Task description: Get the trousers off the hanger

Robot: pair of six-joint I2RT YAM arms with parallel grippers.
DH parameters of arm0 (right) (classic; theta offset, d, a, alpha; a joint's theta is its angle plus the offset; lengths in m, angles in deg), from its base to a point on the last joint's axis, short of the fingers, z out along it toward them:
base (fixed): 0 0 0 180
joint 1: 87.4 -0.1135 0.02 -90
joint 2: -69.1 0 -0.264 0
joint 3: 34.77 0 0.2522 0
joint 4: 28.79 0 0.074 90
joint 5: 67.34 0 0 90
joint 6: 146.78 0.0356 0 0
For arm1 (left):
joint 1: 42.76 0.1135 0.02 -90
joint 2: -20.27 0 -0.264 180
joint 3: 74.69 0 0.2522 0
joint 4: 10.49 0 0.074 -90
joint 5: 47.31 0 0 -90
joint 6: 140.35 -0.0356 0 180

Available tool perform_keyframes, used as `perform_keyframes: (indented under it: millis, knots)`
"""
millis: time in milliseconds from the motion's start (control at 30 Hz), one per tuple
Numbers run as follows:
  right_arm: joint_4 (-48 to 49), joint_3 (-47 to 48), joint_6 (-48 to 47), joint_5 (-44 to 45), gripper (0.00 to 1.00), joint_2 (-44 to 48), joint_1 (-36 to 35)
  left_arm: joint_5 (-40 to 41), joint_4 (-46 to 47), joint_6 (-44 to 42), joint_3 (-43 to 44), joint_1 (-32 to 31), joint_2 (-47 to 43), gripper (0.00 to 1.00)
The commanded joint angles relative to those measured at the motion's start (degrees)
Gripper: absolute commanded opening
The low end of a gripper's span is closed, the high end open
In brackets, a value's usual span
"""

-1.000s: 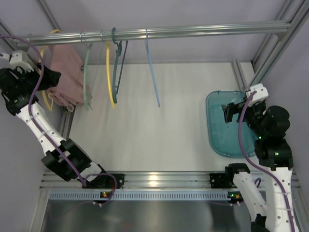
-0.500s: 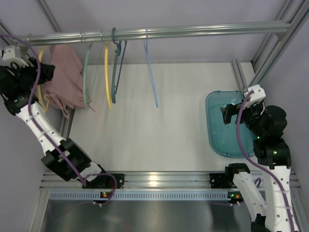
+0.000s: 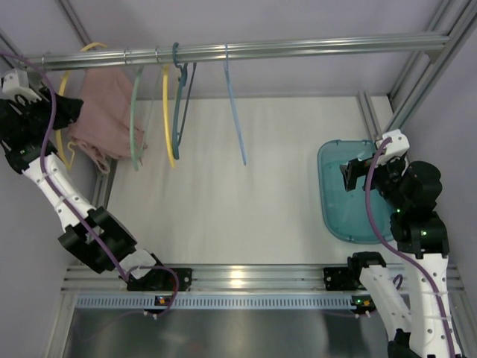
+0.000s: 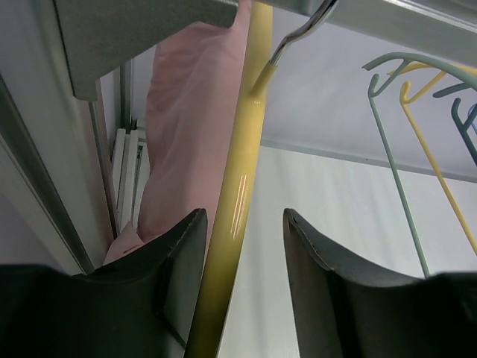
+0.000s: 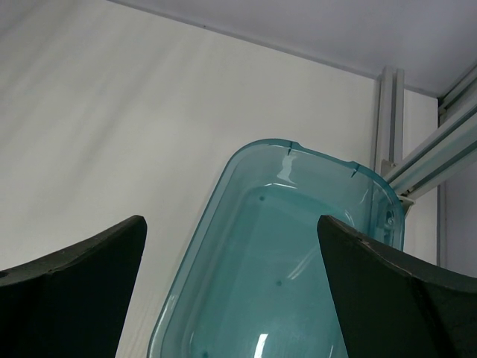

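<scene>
Left gripper [image 4: 244, 216] is set half open astride the hanger [image 4: 240, 171] frame, just below the hook. A gap is seen at one finger, so nothing is held. Right gripper [image 5: 231, 224] is spread wide, empty, over the teal bin [image 3: 335, 212]. Step judged: securing the hanger. Next a firm clamp is needed, then the trousers [image 4: 182, 112] drawn off. The hanger is hung far left on the rail [image 3: 298, 48], hook up, long axis roughly near-far, trousers draped on it.

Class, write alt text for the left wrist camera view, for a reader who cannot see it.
The left gripper straddles the yellow hanger below its metal hook, jaws not yet clamped. The pink trousers hang behind it at left under a metal rail; other hangers hang at right.
</scene>
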Motion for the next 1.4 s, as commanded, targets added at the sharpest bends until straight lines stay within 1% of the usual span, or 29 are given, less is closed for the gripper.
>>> perform_keyframes:
  millis: [0, 133, 267, 433, 533, 633, 833, 900, 967, 1000, 1033, 1100, 1167, 1367]
  knots:
    - [2.71, 0.74, 0.95, -0.35, 0.99, -0.34, 0.69, -1.24, 3.44, 1.74, 3.29, 0.0, -0.88, 0.0]
    - [2.89, 0.74, 1.04, -0.44, 0.99, -0.6, 0.77, -0.89, 3.79, 3.32, 4.35, -0.09, -2.55, 0.0]
    - [2.88, 0.56, 0.95, -0.35, 0.99, -0.43, 0.77, 0.16, 6.51, 6.05, 4.26, 0.0, -5.98, 0.0]
    - [3.24, -0.14, 1.13, -0.53, 0.99, -0.25, 0.77, 2.54, 6.87, 7.99, 5.14, -0.09, -7.21, 0.0]
    - [3.33, -0.32, 1.04, -0.44, 0.99, -0.08, 0.69, 2.8, 6.52, 8.16, 4.0, 0.0, -7.3, 0.0]
    - [3.15, -0.41, 0.69, -0.44, 0.99, 0.1, 0.77, 3.24, 4.59, 6.5, 2.86, 0.0, -6.6, 0.0]
    - [2.89, -0.58, 0.25, -0.18, 0.99, 0.36, 0.69, 3.42, 2.47, 0.79, -1.88, -0.09, -6.95, 0.0]
    - [2.89, -0.67, 0.25, -0.26, 0.99, 0.36, 0.69, 3.15, 0.63, -1.59, -2.16, -0.17, -6.95, 0.0]
    - [2.89, -0.67, 0.34, -0.26, 0.99, 0.36, 0.77, 2.72, -1.91, -4.3, -1.72, -0.18, -6.6, 0.12]
    - [2.97, -0.67, 0.34, -0.26, 0.99, 0.36, 0.77, 2.54, -2.18, -5.1, -1.72, -0.17, -6.51, 0.2]
    - [3.06, -0.67, 0.34, -0.26, 0.99, 0.36, 0.77, 2.36, -2.53, -5.72, -1.72, -0.17, -6.68, 0.3]
    - [3.06, -0.67, 0.42, -0.26, 0.99, 0.19, 0.69, 2.88, -2.98, -7.13, -1.63, -0.18, -6.77, 0.39]
    - [3.06, -0.76, 0.6, -0.35, 0.99, 0.19, 0.77, 2.63, -3.59, -7.74, -0.84, -0.17, -6.34, 0.45]
    - [3.24, -0.58, 0.6, -0.53, 0.99, -0.08, 0.77, 1.92, -6.14, -7.31, 1.36, -0.44, -4.23, 0.43]
